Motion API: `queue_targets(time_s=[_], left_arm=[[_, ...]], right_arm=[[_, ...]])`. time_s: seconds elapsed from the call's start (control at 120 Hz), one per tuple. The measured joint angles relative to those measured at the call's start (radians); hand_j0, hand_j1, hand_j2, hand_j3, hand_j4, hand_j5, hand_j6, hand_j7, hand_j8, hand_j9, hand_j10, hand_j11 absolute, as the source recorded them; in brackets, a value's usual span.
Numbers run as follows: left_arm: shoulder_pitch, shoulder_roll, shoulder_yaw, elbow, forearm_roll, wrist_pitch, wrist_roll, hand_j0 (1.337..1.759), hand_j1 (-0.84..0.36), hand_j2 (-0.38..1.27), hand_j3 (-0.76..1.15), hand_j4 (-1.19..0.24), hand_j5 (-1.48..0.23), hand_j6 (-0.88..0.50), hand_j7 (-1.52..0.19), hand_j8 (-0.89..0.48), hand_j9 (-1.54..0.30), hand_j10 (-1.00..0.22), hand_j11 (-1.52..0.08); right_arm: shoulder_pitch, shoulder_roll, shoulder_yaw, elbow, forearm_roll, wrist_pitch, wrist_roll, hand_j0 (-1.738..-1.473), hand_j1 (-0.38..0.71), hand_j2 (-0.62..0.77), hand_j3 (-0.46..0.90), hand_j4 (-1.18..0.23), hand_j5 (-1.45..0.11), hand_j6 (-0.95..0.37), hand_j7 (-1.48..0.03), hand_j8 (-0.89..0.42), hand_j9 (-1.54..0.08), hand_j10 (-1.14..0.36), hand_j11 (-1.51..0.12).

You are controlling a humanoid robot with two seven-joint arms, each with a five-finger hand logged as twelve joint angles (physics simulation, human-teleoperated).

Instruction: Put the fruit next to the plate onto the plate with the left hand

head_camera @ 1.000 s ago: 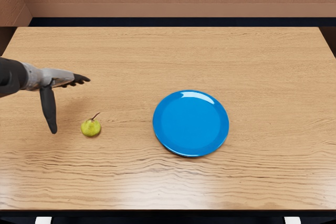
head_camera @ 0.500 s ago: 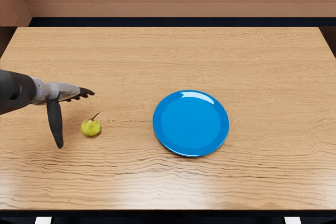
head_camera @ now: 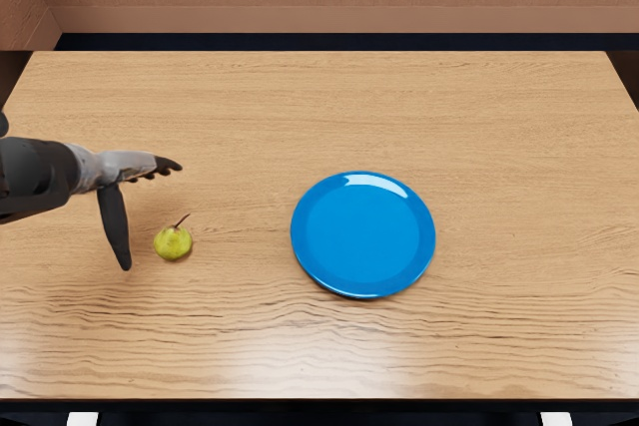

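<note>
Open table (head_camera: 250, 276) is stretching between the pear (head_camera: 173, 243) and the plate (head_camera: 362, 234), giving passage; the left hand (head_camera: 120, 167) is hanging just beside the pear, apparently not touching.

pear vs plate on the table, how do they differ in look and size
Colour: the pear is yellow-green, the plate is bright blue. Size: the pear is much smaller than the plate. Shape: the pear is rounded with a thin stem, the plate is a flat disc. Both rest on the wooden table, apart from each other.
</note>
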Motion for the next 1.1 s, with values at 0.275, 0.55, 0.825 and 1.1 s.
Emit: queue_targets(time_s=[0.275, 0.55, 0.825, 1.1], left_arm=[[0.032, -0.016, 0.018, 0.0, 0.042, 0.045, -0.01, 1.658, 0.17, 0.03, 0.0, -0.15, -0.19, -0.15, -0.19, -0.15, -0.19, -0.15, -0.19], [0.055, -0.031, 0.023, 0.0, 0.163, 0.094, -0.04, 1.658, 0.12, 0.04, 0.0, -0.19, -0.25, -0.19, -0.25, -0.19, -0.25, -0.19, -0.25], [0.078, -0.052, 0.023, -0.001, 0.234, 0.102, -0.053, 1.658, 0.11, 0.04, 0.0, -0.2, -0.26, -0.2, -0.26, -0.2, -0.26, -0.2, -0.26], [0.101, -0.052, 0.023, -0.002, 0.269, 0.098, -0.114, 1.658, 0.11, 0.04, 0.0, -0.2, -0.26, -0.2, -0.26, -0.2, -0.26, -0.2, -0.26]], right_arm=[[0.0, 0.0, 0.0, 0.0, 0.0, 0.0, 0.0, -1.658, -0.32, 0.0, 0.0, -0.02, -0.03, -0.02, -0.03, -0.02, -0.03, -0.02, -0.03], [0.0, 0.0, 0.0, 0.0, 0.0, 0.0, 0.0, -1.658, -0.32, 0.0, 0.0, -0.02, -0.03, -0.02, -0.03, -0.02, -0.03, -0.02, -0.03], [0.0, 0.0, 0.0, 0.0, 0.0, 0.0, 0.0, -1.658, -0.32, 0.0, 0.0, -0.02, -0.03, -0.02, -0.03, -0.02, -0.03, -0.02, -0.03], [0.0, 0.0, 0.0, 0.0, 0.0, 0.0, 0.0, -1.658, -0.32, 0.0, 0.0, -0.02, -0.03, -0.02, -0.03, -0.02, -0.03, -0.02, -0.03]])
